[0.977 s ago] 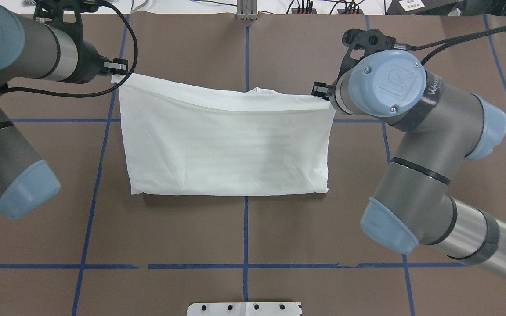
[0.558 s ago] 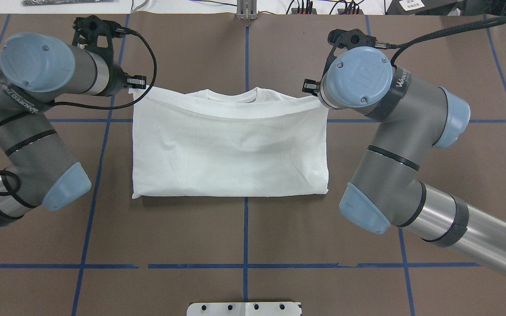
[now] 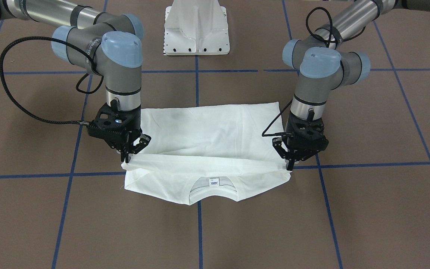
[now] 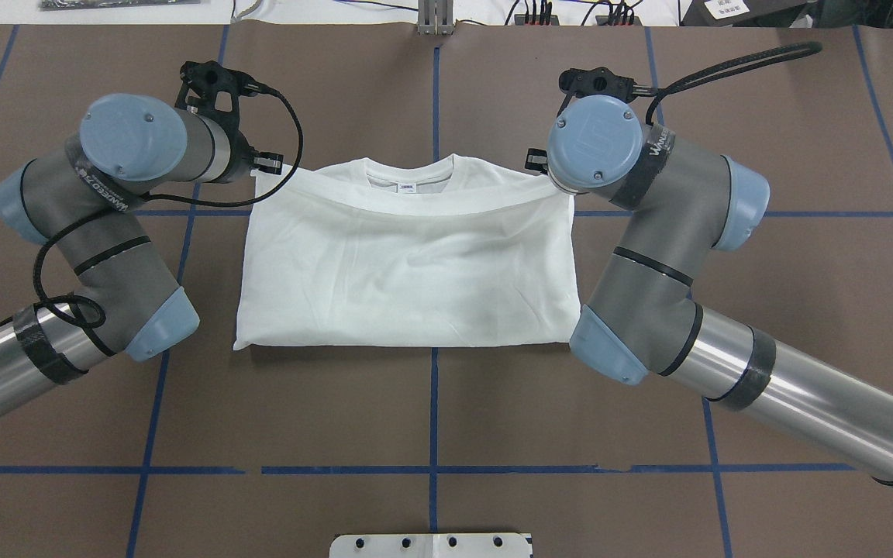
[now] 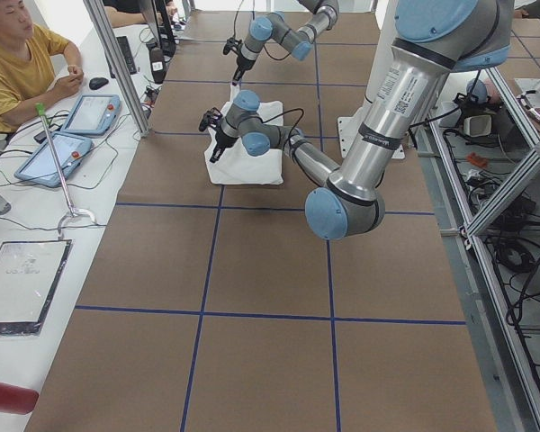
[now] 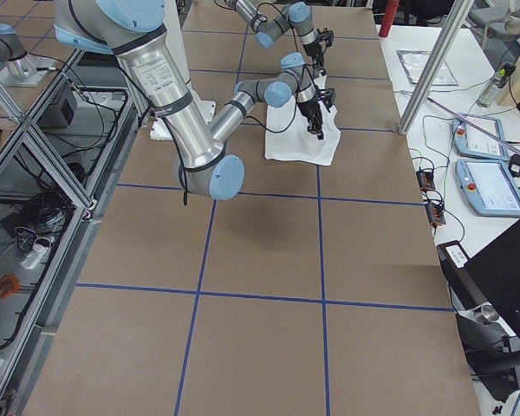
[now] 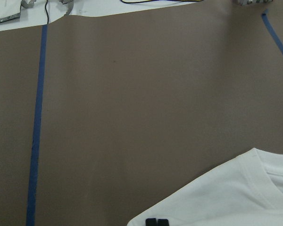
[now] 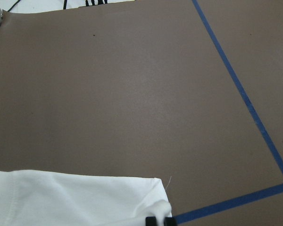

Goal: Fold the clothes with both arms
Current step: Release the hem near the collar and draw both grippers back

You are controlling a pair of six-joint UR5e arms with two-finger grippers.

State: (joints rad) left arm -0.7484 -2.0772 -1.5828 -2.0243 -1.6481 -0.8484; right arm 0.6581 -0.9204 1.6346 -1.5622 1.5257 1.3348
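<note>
Thin, limp T-shirt [image 3: 215, 136] partly lifted off table [image 3: 349, 209], folded edge just short of collar [image 3: 212, 191]. Left gripper [image 3: 289, 166] and right gripper [image 3: 126, 160] pinching that edge's corners, either side of collar (likely saggy between; corners best).

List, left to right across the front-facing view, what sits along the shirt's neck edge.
the right hand → collar label → the left hand. Each hand pinches a corner of the T-shirt, which spans the gap between them.
</note>
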